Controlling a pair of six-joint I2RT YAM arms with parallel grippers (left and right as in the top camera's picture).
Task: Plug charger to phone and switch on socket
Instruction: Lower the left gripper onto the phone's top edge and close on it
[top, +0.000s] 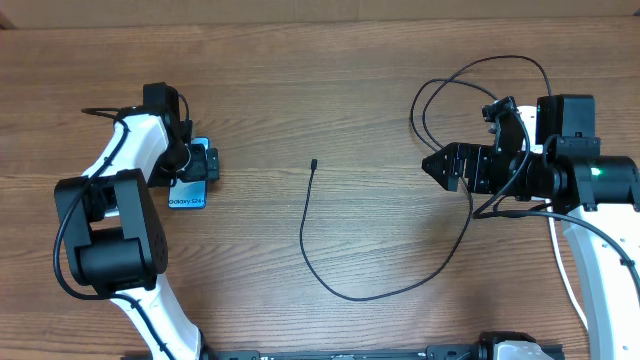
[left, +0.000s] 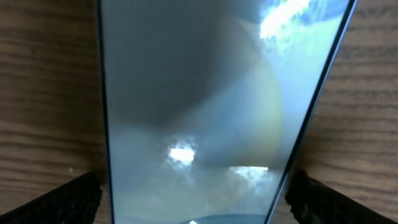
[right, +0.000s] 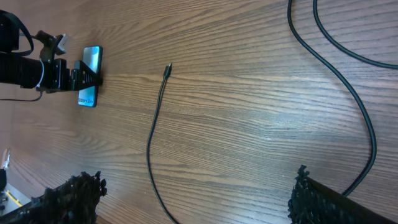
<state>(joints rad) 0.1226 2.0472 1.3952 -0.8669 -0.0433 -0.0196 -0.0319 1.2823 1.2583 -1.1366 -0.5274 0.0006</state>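
Note:
The phone (top: 188, 192), with a bright blue screen, lies on the wooden table at the left. It fills the left wrist view (left: 193, 93) and shows small in the right wrist view (right: 90, 84). My left gripper (top: 196, 165) (left: 196, 202) is open, one finger on each side of the phone with small gaps. The charger cable (top: 305, 235) lies mid-table, its connector tip (top: 314, 162) (right: 168, 67) pointing away from me. The cable curves right and passes under my right arm, so its plug is hidden. My right gripper (top: 437, 166) (right: 196, 199) is open and empty above the table. The socket is out of view.
Black cable loops (top: 450, 85) lie at the back right near the right arm and show in the right wrist view (right: 348, 87). A thin white cord (top: 567, 275) runs beside the right arm's base.

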